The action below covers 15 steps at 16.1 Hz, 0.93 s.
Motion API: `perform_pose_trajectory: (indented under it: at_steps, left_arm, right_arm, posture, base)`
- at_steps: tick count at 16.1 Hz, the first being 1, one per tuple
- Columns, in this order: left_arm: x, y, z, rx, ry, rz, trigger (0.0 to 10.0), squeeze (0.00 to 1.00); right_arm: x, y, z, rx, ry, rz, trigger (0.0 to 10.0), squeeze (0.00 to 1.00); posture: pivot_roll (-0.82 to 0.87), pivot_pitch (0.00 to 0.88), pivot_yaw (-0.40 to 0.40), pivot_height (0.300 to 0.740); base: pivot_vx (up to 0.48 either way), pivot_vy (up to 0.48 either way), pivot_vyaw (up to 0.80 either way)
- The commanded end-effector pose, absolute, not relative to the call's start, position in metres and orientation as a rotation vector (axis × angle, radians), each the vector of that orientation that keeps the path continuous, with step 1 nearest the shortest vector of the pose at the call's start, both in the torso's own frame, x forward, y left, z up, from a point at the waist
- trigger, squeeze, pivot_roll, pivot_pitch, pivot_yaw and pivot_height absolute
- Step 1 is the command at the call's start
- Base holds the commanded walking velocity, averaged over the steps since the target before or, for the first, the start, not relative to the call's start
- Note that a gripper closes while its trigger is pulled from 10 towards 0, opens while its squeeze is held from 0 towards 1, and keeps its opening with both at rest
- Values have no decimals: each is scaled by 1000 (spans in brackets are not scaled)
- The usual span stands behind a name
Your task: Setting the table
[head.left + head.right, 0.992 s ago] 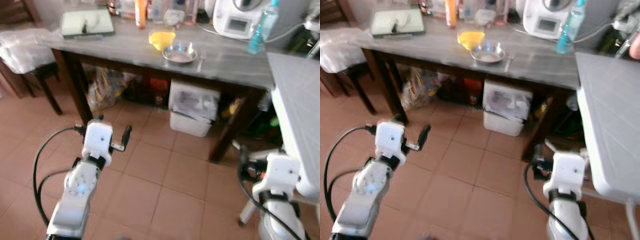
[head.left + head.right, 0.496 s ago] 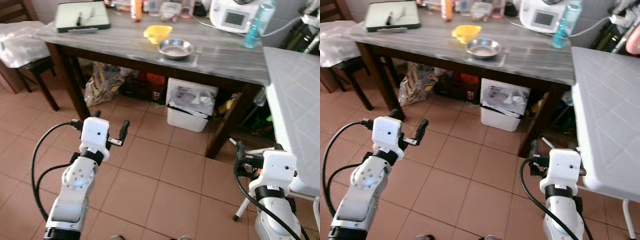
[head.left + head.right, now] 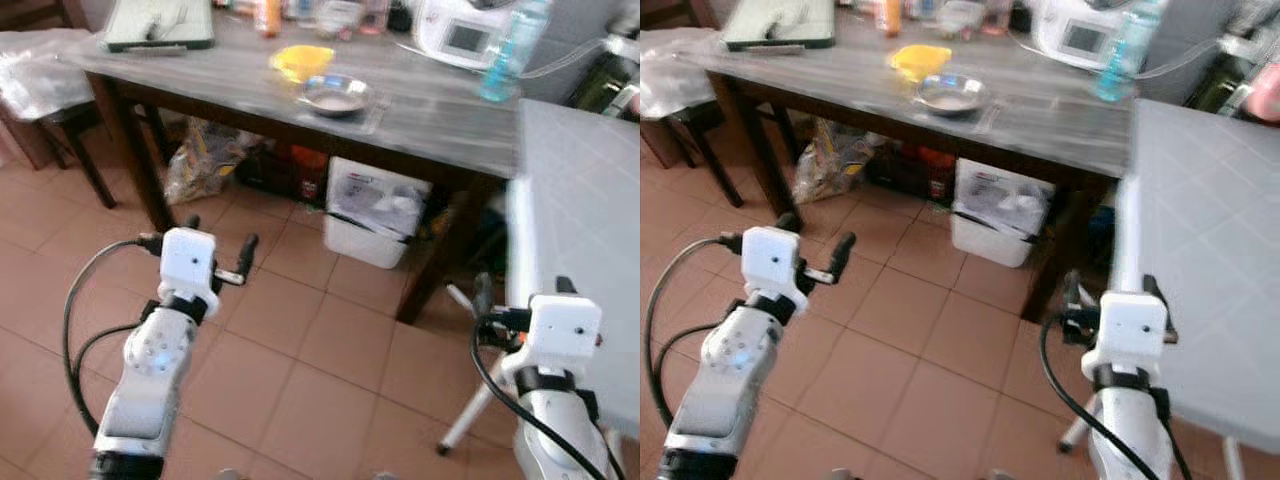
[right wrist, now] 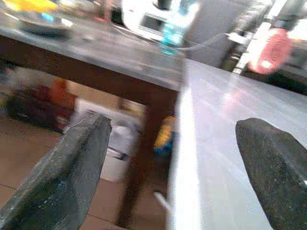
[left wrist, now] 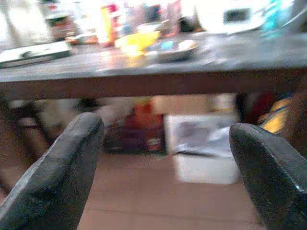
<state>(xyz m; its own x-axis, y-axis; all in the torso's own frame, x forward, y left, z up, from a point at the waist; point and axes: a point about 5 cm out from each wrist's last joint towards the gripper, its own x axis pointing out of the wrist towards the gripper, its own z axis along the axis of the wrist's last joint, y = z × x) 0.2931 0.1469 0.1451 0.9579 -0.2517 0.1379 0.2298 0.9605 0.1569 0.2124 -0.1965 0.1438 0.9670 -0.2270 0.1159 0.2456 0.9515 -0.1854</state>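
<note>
Nearer now, steel bowl (image 3: 334, 96); both jaws wide apart, empty.

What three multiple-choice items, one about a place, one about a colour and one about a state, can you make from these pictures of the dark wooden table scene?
1. Where does the round metal bowl stand?
A. on the dark wooden table
B. on the tiled floor
C. on the white folding table

2. What colour is the small plastic bowl beside the metal bowl?
A. green
B. yellow
C. red

3. How are the left gripper and the right gripper?
A. both shut on a spoon
B. one open, one shut
C. both open, holding nothing

Answers:
1 A, it rests on the tabletop near the front edge.
2 B, it shows bright yellow in both eye views.
3 C, each wrist view shows the fingers wide apart with nothing between.
</note>
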Motion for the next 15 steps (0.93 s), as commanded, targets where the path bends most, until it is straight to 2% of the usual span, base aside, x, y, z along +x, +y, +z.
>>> perform_pose_trajectory:
  at_steps: [1, 8, 15]
  left_arm:
    - [292, 143, 153, 142, -184, -277, 10000, 0]
    - [285, 137, 154, 139, -205, -316, 10000, 0]
    - [287, 131, 155, 129, -205, -337, 10000, 0]
  right_arm:
    - [209, -199, 153, -205, -134, -265, 10000, 0]
    - [197, -195, 156, -192, -156, -286, 10000, 0]
    - [191, -202, 159, -226, -159, -344, 10000, 0]
  posture:
    - [56, 133, -57, 740]
    - [43, 141, -55, 740]
    - [31, 141, -51, 740]
  base:
    - [0, -480, 0]
    - [0, -480, 0]
    - [0, -480, 0]
